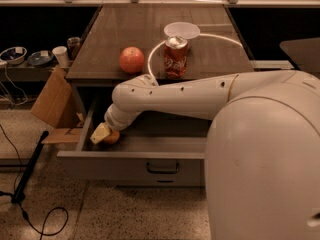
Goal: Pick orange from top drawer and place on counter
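The top drawer (pixel 135 161) was found pulled out, so access to its contents was judged already gained. The arm (pixel 190 96) was stretched down across the drawer's left end, and the claw (pixel 101 133) was set low inside it, right against the orange (pixel 113 137). The orange was seen on the drawer floor near the front left corner, below the rim and not lifted. Whether the claw was open, closed or gripped on the fruit could not be told.

The task was judged to be at the grasping step. A firm hold, the lift out of the drawer, the carry up to the worktop (pixel 150 29) and the release were all left to do. There the orange would be set down near the apple (pixel 131 60) and the soda can (pixel 175 58).
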`<state>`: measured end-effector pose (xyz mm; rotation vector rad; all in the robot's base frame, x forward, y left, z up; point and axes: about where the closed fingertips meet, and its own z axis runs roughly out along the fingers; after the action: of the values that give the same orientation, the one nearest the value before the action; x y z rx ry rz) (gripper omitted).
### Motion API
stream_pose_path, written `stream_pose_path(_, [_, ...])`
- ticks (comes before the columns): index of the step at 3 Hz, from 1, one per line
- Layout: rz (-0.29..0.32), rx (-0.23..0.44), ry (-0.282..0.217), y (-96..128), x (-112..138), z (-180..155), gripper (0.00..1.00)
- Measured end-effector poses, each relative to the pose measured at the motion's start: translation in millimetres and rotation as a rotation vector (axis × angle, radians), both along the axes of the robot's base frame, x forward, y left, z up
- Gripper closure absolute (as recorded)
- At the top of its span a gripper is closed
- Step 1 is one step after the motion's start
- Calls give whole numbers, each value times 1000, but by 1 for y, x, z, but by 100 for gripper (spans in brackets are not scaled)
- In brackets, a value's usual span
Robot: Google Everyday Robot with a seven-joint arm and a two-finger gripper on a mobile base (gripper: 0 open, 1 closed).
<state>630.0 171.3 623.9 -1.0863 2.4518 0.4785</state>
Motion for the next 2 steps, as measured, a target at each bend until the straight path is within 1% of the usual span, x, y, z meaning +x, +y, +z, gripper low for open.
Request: stream_pose_path(2, [14,29,-13,4,-3,-3,65])
